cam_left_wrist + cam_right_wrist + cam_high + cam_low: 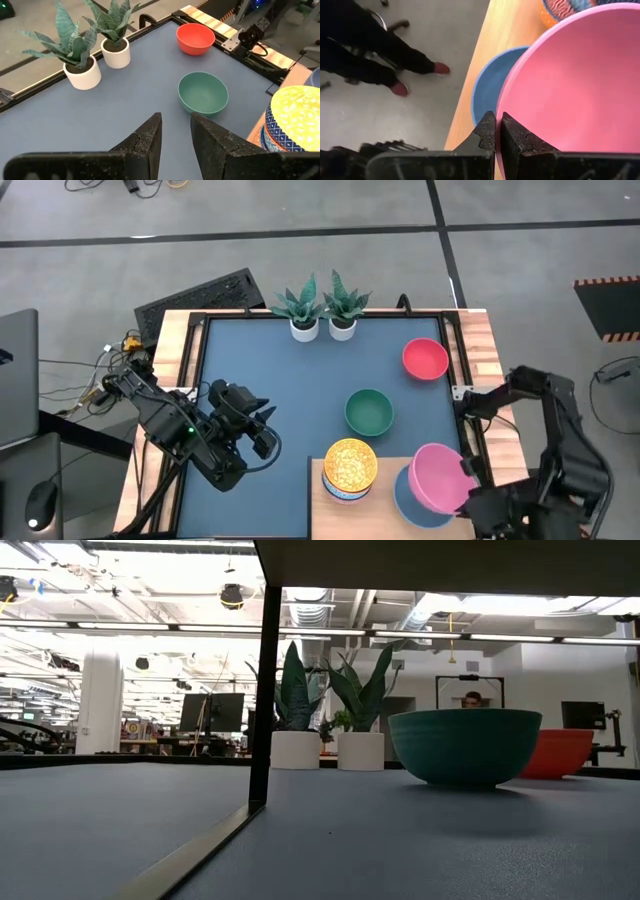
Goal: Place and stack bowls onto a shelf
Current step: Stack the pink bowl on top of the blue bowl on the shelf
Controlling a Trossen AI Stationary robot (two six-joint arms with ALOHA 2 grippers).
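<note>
On the pale wood shelf (pixel 325 518) at the near edge stands a stack of small patterned bowls with a yellow one (pixel 350 464) on top. Beside it sits a grey-blue bowl (pixel 408 498). My right gripper (pixel 470 492) is shut on a pink bowl (pixel 438 477), which it holds over the grey-blue bowl (pixel 487 85). A green bowl (pixel 369 412) and a red bowl (pixel 425 359) rest base-down on the blue tabletop. My left gripper (pixel 176 131) hovers left of the shelf. It is empty, with a small gap between its fingers. My right gripper pinches the pink bowl's rim (pixel 501 107) on the side toward the table's right edge, one finger inside the bowl and one outside. The bowl sits open side up over the grey-blue bowl. I cannot tell whether the two bowls touch.
Two white plant pots (pixel 305 328) (pixel 342 328) stand at the table's far edge. In the low view the shelf's dark leg (pixel 264 690) stands near the middle. A person's legs (pixel 395 50) show on the floor beyond the table's near edge.
</note>
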